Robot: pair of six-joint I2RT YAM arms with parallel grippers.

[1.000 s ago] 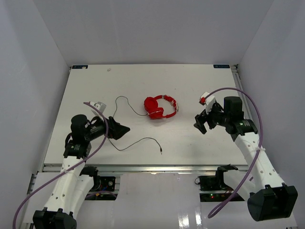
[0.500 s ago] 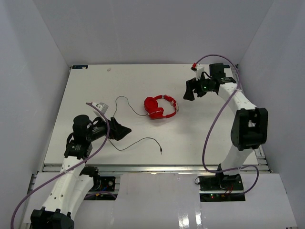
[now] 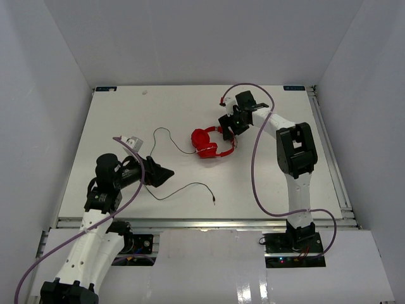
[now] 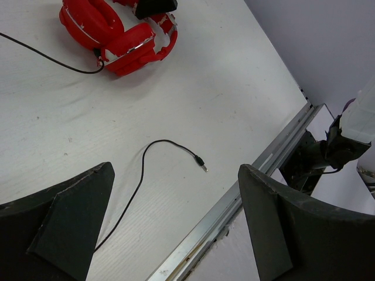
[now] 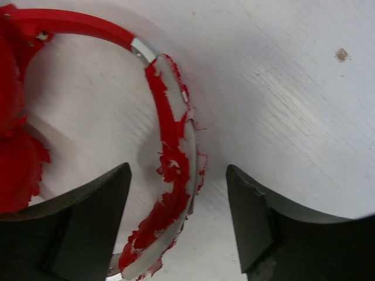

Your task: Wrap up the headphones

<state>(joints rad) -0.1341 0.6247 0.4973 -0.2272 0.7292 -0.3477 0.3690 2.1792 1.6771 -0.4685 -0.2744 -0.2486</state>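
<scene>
The red headphones (image 3: 211,142) lie flat in the middle of the table, earcups to the left, worn headband with white marks to the right. Their thin dark cable (image 3: 166,134) runs left, loops down and ends in a plug (image 3: 215,202) near the front edge. My right gripper (image 3: 228,126) is open right above the headband (image 5: 176,146), one finger on each side of it, not touching. My left gripper (image 3: 163,172) is open and empty at the front left, over the cable (image 4: 132,193). The headphones (image 4: 117,32) and plug (image 4: 202,164) also show in the left wrist view.
A metal rail (image 4: 246,199) runs along the table's front edge. White walls close in the left, back and right. A thick purple robot cable (image 3: 259,158) hangs from the right arm above the table's right half.
My right arm has swung from the front right to the back, then left to the headphones, and its open gripper now straddles the headband. The left arm has barely moved.
</scene>
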